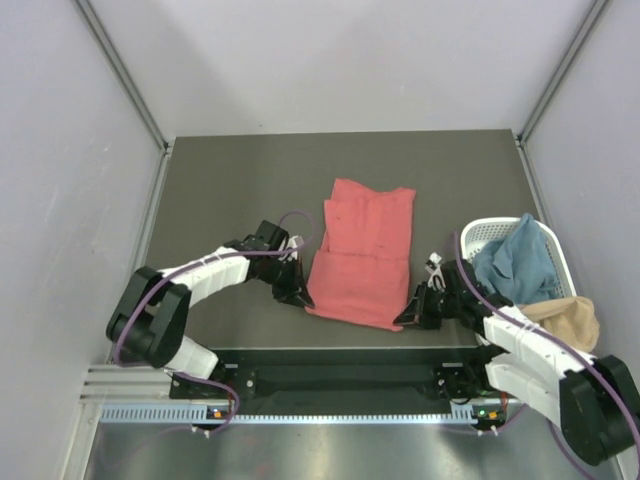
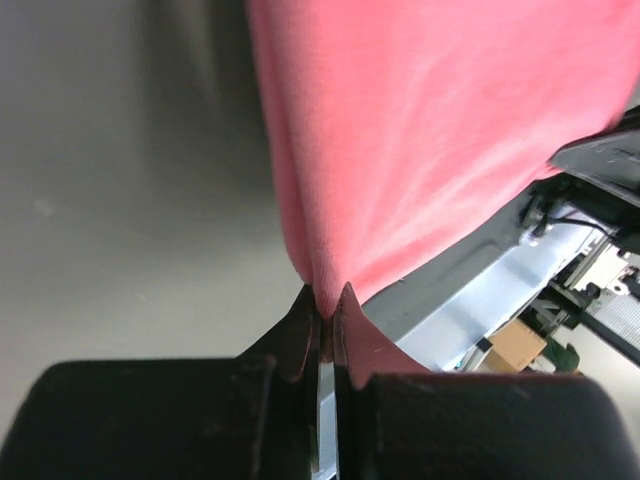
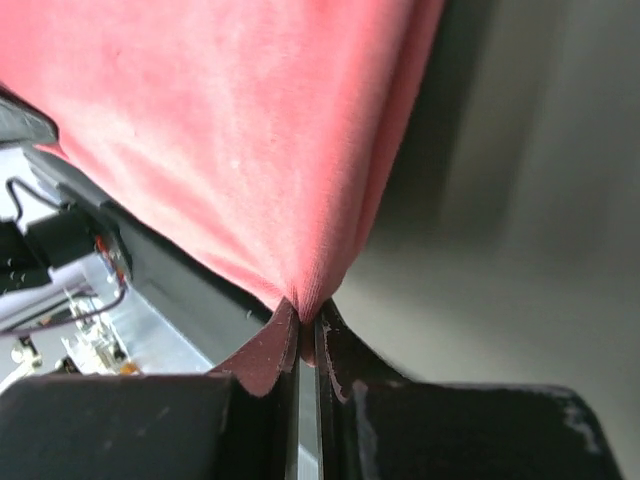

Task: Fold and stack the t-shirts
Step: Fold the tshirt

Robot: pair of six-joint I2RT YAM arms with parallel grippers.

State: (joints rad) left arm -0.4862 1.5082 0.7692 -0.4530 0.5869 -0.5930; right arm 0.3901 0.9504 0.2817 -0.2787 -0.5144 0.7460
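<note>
Grey walls (image 1: pixel 60 150) close in a dark surface (image 1: pixel 230 180) on three sides in the top view. Near the middle of it lies the coral-red t-shirt (image 1: pixel 365 250), partly folded, with its near part doubled over. The left hand (image 1: pixel 298 292) sits at the near left corner of the cloth and the right hand (image 1: pixel 410 315) at the near right corner, both low to the surface. At the right edge stands a white slotted basket (image 1: pixel 480 232); a blue t-shirt (image 1: pixel 515 262) is bunched inside it and a tan t-shirt (image 1: pixel 570 320) lies at its near end. In the left wrist view, the left hand (image 2: pixel 327 300) has its two fingers pressed together on a corner of the coral-red cloth, which spreads up and away from the tips, with the grey surface to the left of it. In the right wrist view, the right hand (image 3: pixel 305 312) pinches the other corner in the same way, its fingers tight on the fabric. The cloth fans upward to the left, and the surface shows on the right.
</note>
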